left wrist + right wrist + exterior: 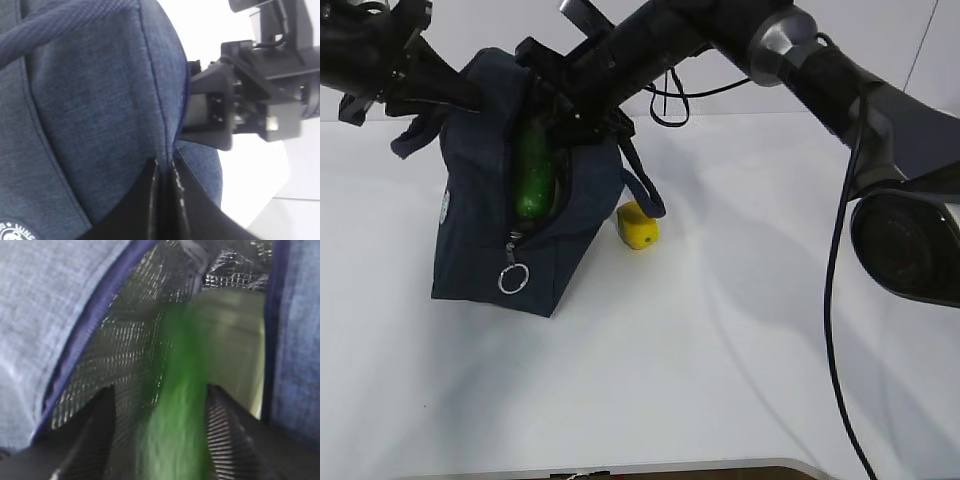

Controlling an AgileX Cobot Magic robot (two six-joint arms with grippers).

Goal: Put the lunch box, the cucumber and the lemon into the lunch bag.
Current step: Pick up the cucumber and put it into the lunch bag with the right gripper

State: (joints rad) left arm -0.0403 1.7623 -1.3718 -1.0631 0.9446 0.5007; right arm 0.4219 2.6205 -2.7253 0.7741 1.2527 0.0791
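While the front of the white table (650, 390) lies bare, the lunch bag (480, 250) stands upright just past it, left of centre, its silver ring pull (513, 279) hanging low on the near edge at the bottom of the unzipped slit. Through that slit the cucumber (532, 175) shows — standing on end inside the bag, dark green against the lining. Just beside the bag's right foot, under one loop handle (645, 190), the lemon (638, 227) sits on the table, outside the bag.

Behind and above, the right gripper (565, 105) reaches across into the top of the bag's mouth. Its wrist view looks down between two black fingers (227, 435) set apart, with the blurred cucumber (175, 430) running between them toward the silvery quilted lining (120, 360); a pale green surface (235, 340) lies deeper in, which may be the lunch box, though I cannot tell. The fingers stand clear of the cucumber on both sides — released rather than gripping.

Farthest left, the left gripper (165, 200) is clenched on the bag's fabric edge, its fingers pressed together with navy cloth pinched at the tips.
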